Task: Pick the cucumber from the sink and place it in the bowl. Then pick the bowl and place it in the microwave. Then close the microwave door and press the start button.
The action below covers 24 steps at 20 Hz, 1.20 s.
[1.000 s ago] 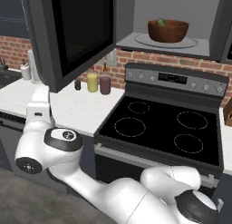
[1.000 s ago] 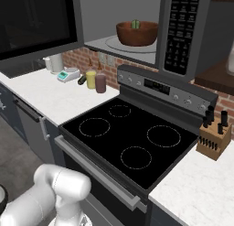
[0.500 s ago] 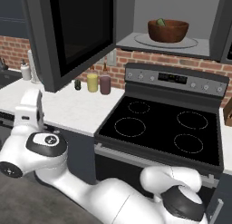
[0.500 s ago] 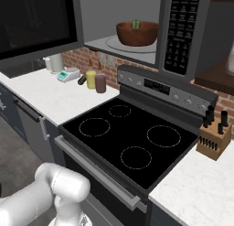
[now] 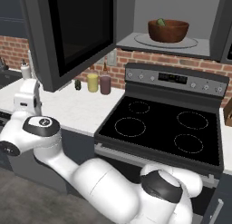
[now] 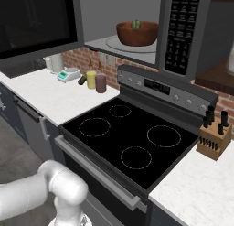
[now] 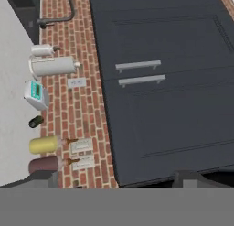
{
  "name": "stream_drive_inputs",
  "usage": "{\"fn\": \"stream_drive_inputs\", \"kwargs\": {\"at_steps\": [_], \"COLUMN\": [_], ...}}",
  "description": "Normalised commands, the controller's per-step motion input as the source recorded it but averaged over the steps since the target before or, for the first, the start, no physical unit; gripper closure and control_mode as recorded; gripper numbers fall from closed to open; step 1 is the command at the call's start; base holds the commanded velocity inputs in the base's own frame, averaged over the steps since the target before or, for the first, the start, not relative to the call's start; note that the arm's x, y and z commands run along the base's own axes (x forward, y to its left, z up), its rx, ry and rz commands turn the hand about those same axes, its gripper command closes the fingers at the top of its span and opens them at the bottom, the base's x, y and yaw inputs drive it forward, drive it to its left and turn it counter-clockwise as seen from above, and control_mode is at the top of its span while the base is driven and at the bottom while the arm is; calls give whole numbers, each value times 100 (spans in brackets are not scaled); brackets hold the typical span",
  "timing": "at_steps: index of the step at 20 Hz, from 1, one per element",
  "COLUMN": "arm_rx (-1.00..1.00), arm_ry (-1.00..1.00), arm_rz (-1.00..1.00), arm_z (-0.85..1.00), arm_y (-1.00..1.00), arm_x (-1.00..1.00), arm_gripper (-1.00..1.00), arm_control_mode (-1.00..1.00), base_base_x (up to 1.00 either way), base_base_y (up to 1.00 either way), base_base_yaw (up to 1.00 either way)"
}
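Two steps judged done: cucumber lies in the bowl, bowl on the microwave turntable; in hand, closing the microwave door, swung wide at nine o'clock of the bowl; jaws released, empty; next, push it shut.

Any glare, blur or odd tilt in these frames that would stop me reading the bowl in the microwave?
Left base view: sharp, flat even light; the bowl on the turntable reads clearly, cucumber tip showing. Right base view: equally crisp, faint reflections in the microwave door glass, no glare. Hand view: rolled sideways, so the brick wall runs vertically; slightly soft.
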Motion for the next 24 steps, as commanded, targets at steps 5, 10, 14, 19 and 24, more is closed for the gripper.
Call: {"fn": "stream_drive_inputs", "kwargs": {"at_steps": [5,10,14,19,24], "arm_rx": [0,0,0,5,12], "arm_ry": [0,-2,0,-5,-11], "arm_rz": [-3,-5,-7,-6,-2], "arm_z": [-13,0,0,18,42], "arm_y": [23,-6,0,-21,-49], "arm_x": [55,12,30,15,1], "arm_gripper": [-100,-100,-100,-100,-100], "arm_control_mode": [-100,-100,-100,-100,-100], "base_base_x": [0,0,0,0,0], "base_base_y": [0,0,0,0,0], "base_base_yaw": [0,0,0,0,0]}}
